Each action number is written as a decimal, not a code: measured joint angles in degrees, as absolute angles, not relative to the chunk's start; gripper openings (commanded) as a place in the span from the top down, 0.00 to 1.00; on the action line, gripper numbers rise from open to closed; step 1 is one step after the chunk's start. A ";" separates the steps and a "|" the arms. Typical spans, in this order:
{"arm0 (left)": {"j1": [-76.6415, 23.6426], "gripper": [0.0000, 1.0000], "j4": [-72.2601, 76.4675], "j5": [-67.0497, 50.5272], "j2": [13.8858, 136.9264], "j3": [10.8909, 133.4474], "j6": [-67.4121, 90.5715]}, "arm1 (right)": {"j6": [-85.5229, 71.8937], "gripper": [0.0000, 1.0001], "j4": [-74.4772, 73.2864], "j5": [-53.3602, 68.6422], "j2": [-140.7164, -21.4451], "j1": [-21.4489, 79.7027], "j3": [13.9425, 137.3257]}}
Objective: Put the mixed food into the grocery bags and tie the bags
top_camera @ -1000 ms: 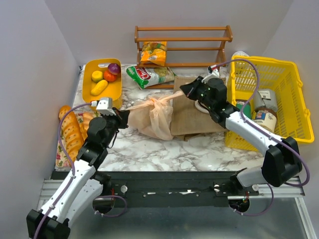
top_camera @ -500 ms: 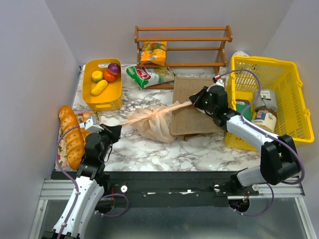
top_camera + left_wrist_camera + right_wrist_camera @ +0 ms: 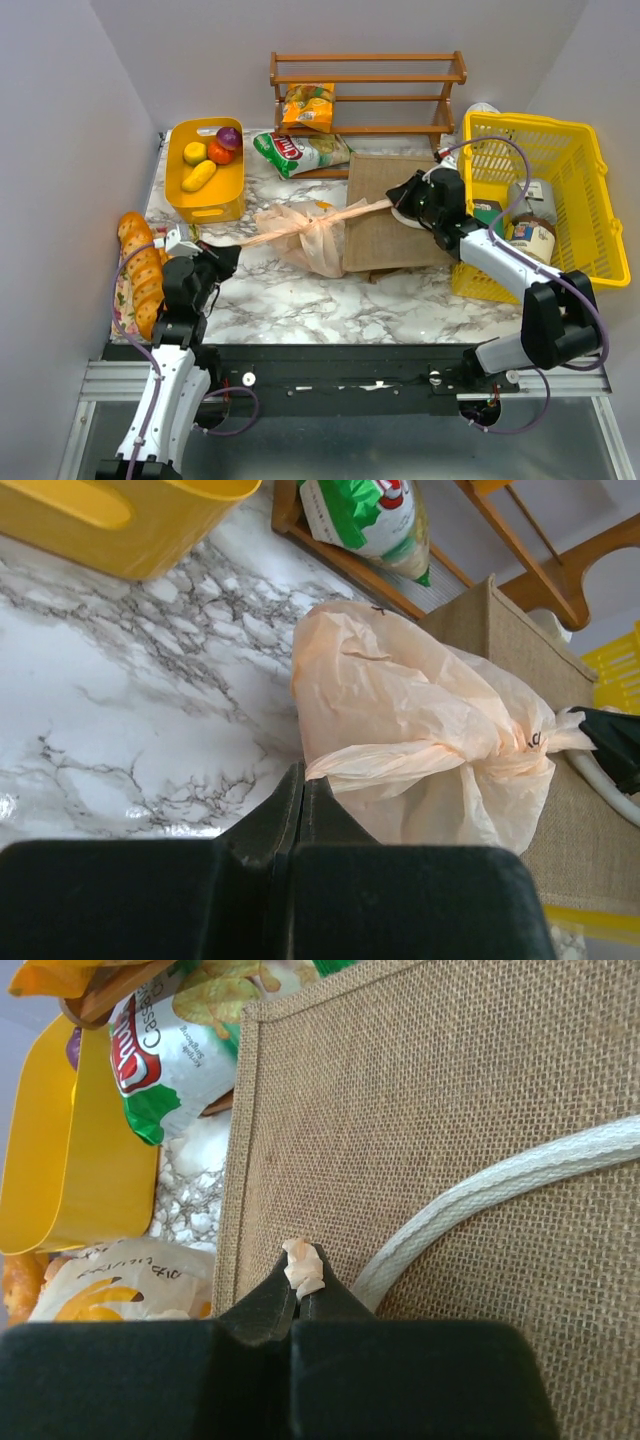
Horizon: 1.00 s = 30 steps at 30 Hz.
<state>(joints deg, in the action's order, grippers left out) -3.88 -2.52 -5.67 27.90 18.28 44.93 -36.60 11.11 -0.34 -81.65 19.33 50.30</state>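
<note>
At the near left edge, pinches one stretched handle of the peach plastic bag [image 3: 420, 730] in the left gripper [image 3: 302, 778], jaws clamped. Looks like tightening the knot; next calls for opening both grippers to release the handles. Mid-table, lies bunched against the jute tote [image 3: 450, 1110], stretched near-left to far-right. Farther off, clamps the other handle in the right gripper [image 3: 303, 1272].

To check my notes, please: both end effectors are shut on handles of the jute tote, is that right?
No: the left end effector and right end effector are shut on handles of the peach plastic bag, not the jute tote; both wrist views show it.
</note>
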 measured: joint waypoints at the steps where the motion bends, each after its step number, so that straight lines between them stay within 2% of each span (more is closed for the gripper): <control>1: -2.44 1.00 -2.44 -7.42 27.46 17.12 45.50 | -36.71 0.99 11.11 0.40 -81.78 18.96 50.28; 7: 3.11 1.00 -2.70 -13.82 26.55 13.72 47.77 | -36.91 0.99 10.94 2.96 -82.91 18.13 49.95; 13: 4.14 0.99 -3.11 -15.46 26.24 14.11 47.77 | -35.94 0.99 11.07 5.10 -82.96 17.50 49.98; 14: 4.19 0.90 -3.55 -15.53 26.24 14.57 47.46 | -35.29 0.99 11.09 5.80 -82.96 17.34 50.00; 15: 4.25 0.64 -4.25 -15.55 26.24 15.29 47.11 | -34.54 0.99 11.03 6.76 -82.96 17.21 50.13; 17: 4.56 0.39 -5.69 -15.18 26.26 16.95 45.87 | -32.58 0.62 10.85 8.99 -82.96 16.78 50.76; 18: 5.23 0.23 -6.87 -12.82 26.26 18.09 44.97 | -30.46 0.45 10.63 8.80 -82.96 15.81 51.53; 19: 6.57 0.18 -7.86 -10.48 26.33 19.14 43.97 | -29.21 0.26 10.66 8.97 -82.96 14.15 52.38; 20: 7.92 0.03 -8.82 -8.84 26.46 20.29 42.83 | -27.97 0.21 10.66 9.37 -82.96 12.51 53.28; 21: 8.36 0.01 -9.56 -7.94 26.55 21.26 42.52 | -26.59 0.08 10.72 9.87 -82.94 11.05 54.30; 22: 8.60 0.01 -10.33 -7.38 26.74 22.52 41.28 | -25.19 0.01 10.85 10.63 -82.91 9.89 55.35; 26: 8.62 0.01 -16.16 -6.59 30.65 31.29 34.24 | -19.77 0.00 10.20 14.79 -81.58 10.44 58.04; 30: 8.62 0.01 -19.94 -5.67 35.16 38.52 25.34 | -12.14 0.00 6.74 16.91 -80.27 16.36 61.93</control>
<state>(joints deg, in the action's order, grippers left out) 8.62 -19.94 -5.67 35.16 38.52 25.34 -12.14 6.74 16.91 -80.27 16.36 61.93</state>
